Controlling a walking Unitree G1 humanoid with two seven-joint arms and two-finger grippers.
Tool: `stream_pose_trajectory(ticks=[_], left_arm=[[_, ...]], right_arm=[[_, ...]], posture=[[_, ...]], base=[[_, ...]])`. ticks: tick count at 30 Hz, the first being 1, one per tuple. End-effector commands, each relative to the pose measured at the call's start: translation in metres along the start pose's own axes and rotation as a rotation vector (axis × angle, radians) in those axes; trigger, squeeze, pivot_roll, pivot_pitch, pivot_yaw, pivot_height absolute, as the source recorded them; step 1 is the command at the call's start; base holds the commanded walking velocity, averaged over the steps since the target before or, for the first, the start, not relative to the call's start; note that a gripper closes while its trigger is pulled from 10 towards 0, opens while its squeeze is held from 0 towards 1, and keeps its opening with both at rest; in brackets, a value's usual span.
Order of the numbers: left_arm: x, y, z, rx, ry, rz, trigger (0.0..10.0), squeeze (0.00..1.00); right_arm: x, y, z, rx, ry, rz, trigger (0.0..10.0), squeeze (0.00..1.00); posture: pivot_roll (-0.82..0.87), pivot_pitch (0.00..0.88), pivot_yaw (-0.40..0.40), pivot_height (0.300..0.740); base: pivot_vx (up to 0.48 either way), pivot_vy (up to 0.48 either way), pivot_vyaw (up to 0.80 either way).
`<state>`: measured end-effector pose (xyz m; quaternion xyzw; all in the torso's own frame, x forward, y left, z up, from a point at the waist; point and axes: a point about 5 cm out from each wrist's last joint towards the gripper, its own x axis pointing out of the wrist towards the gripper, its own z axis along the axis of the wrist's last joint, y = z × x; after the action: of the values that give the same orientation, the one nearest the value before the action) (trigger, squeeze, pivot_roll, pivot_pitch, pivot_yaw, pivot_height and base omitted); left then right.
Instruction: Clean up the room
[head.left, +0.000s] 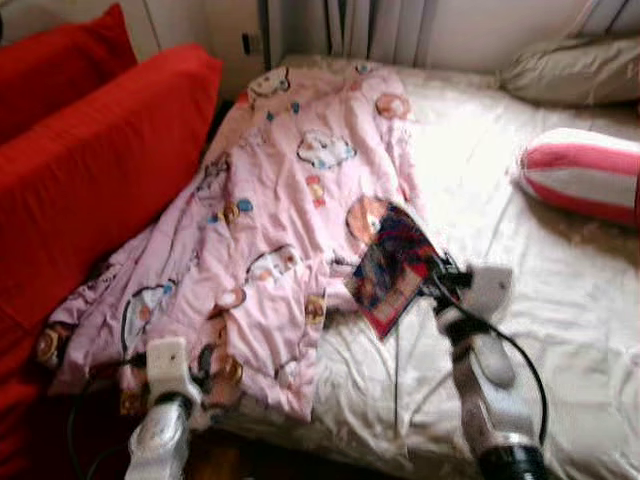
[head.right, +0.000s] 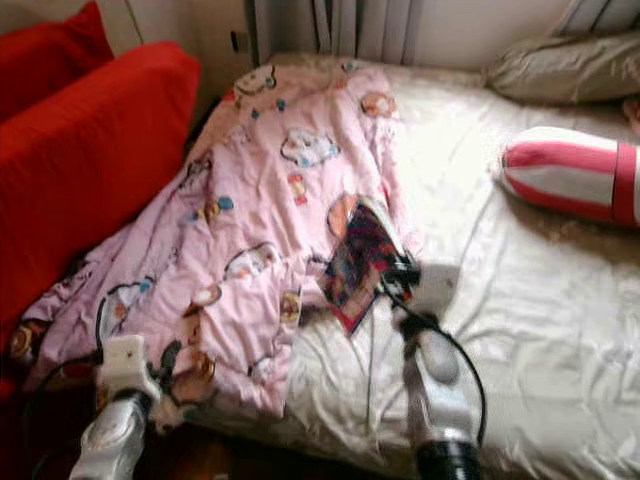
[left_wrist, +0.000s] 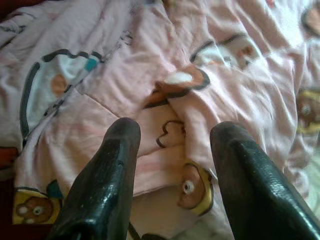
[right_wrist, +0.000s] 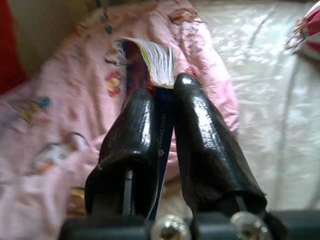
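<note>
1. The right hand is clamped on a book, its two fingers pressing the cover from either side near the spine while the page edges fan out above them.
2. The book hangs tilted well above the bed, at the right edge of the pink blanket; it looks lifted clear so it can be carried off and put away.
3. Gripping near the spine likely keeps the pages from flopping open, though the upper leaves are already splaying.
4. The left hand has its fingers apart, hovering over the near corner of the blanket, close to the bed's front edge; it holds nothing.
5. That placement suggests the blanket is the next thing to tidy, the open fingers ready to pinch a fold.
6. Beyond the blanket, a striped pillow and a grey pillow lie towards the head of the bed; red cushions stand left of the blanket.
</note>
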<state>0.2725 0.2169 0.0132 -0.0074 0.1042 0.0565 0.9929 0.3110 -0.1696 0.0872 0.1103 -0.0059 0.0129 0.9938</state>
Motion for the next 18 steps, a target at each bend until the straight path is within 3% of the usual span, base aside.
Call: stream_pose_trajectory(ticks=[1,7,18], left_arm=[[-0.0094,0.0088,-0.0138,0.017,0.053,0.02,10.0,0.0],[-0.0088,0.0094,-0.0128,0.018,0.05,0.017,10.0,0.0],[-0.0083,0.0111,-0.0113,0.02,0.04,0.017,10.0,0.0]], right_arm=[[0.0012,0.007,0.0032,0.002,-0.031,0.006,10.0,0.0],[0.0006,0.0095,0.0019,0.009,-0.036,0.003,10.0,0.0],[0.0006,0.0113,-0.0008,0.02,-0.041,-0.011,10.0,0.0]], posture=[[0.06,0.129,-0.055,0.74],[0.06,0.126,-0.051,0.74],[0.07,0.124,-0.043,0.74]], base=[[0.0,-0.364,-0.68],[0.0,-0.313,-0.66],[0.0,-0.364,0.0]])
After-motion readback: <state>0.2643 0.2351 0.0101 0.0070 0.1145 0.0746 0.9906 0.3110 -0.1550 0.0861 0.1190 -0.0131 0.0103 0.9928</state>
